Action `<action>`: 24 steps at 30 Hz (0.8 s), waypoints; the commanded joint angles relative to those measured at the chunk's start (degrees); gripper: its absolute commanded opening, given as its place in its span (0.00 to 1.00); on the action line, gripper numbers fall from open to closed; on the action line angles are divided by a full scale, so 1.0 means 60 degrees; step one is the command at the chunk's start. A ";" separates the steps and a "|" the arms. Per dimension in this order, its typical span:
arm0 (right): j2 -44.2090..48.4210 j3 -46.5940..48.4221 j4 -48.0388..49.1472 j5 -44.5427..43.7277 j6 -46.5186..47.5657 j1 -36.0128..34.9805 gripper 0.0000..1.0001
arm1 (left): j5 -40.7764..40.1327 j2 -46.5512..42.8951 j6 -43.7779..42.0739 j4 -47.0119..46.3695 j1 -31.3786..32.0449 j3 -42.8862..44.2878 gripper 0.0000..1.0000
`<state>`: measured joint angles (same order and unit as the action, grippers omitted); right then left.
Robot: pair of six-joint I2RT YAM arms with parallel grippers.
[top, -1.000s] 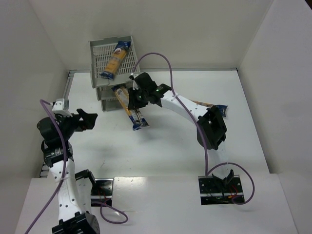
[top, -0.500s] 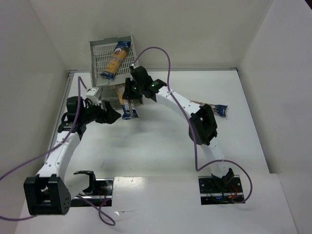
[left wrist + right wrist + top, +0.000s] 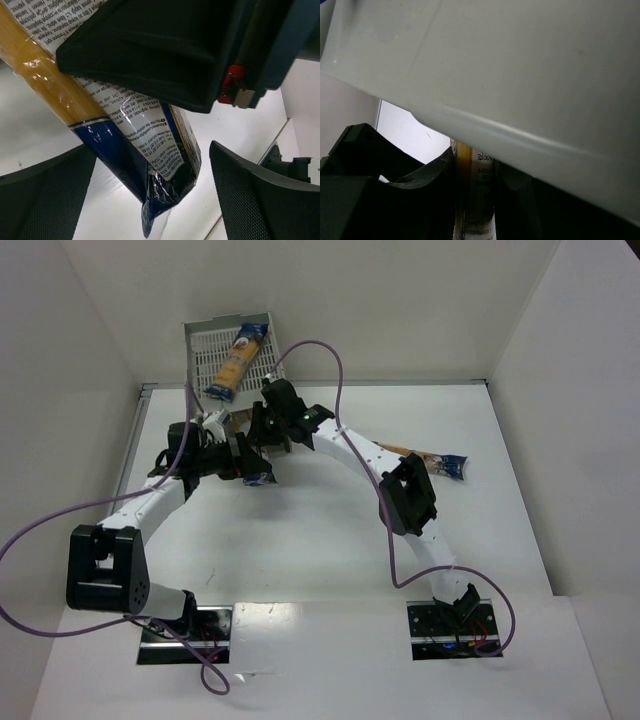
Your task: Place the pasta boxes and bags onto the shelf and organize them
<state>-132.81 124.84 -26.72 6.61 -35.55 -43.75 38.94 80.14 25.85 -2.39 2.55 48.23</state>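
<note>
- Lying loose on the table (image 3: 330, 540) at right is one pasta bag (image 3: 432, 462).
- The left gripper (image 3: 152, 197) stands spread wide around the blue end of a second bag (image 3: 125, 132) (contact unclear).
- The right gripper (image 3: 474, 200) pinches that bag, close against the shelf (image 3: 202, 345).
- A third bag (image 3: 237, 362) rests on its top level.

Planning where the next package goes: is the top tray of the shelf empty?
No, one pasta package lies diagonally in the shelf's top tray, plain in the overhead view.
</note>
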 commanded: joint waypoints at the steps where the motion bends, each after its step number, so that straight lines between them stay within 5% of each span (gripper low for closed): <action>1: 0.0207 0.1006 0.1890 -0.0370 -0.0286 0.0157 0.00 | 0.0454 0.0018 0.0497 -0.0875 0.0102 0.0238 0.99; 3: 0.0207 0.1006 0.1890 -0.0370 -0.0402 0.0157 0.00 | 0.0542 0.0105 0.0497 -0.0992 0.0103 0.0238 0.91; 5: 0.0207 0.1006 0.1890 -0.0370 -0.0403 0.0157 0.00 | 0.0629 0.0193 0.0497 -0.1123 0.0103 0.0136 0.63; 8: 0.0308 0.1006 0.1890 -0.0370 -0.0403 0.0157 0.01 | 0.0542 0.0296 0.0600 -0.1431 0.0103 0.0136 0.36; 12: 0.0397 0.0815 0.1978 -0.0135 -0.0301 0.0157 0.22 | 0.0542 0.0296 0.0819 -0.2017 0.0103 0.0048 0.19; 13: 0.0397 0.0728 0.1978 -0.0048 -0.0214 0.0157 0.42 | 0.0368 0.0296 0.0964 -0.2105 0.0103 0.0048 0.17; 14: 0.0397 0.0727 0.1978 0.0054 -0.0213 0.0157 0.50 | 0.0279 0.0296 0.1067 -0.2193 0.0103 0.0048 0.17; 20: 0.0837 0.0244 0.2154 0.0932 0.0446 0.0157 0.83 | 0.0102 0.0296 0.1668 -0.2384 0.0103 0.0340 0.16; 24: 0.1407 -0.0369 0.2052 0.1022 0.1119 0.0157 0.91 | -0.0028 0.0296 0.2354 -0.2618 -0.0334 0.0341 0.16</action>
<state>-131.96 123.57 -23.16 9.45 -33.26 -43.11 37.85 82.46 36.53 -7.44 2.17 47.83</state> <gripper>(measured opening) 0.901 0.430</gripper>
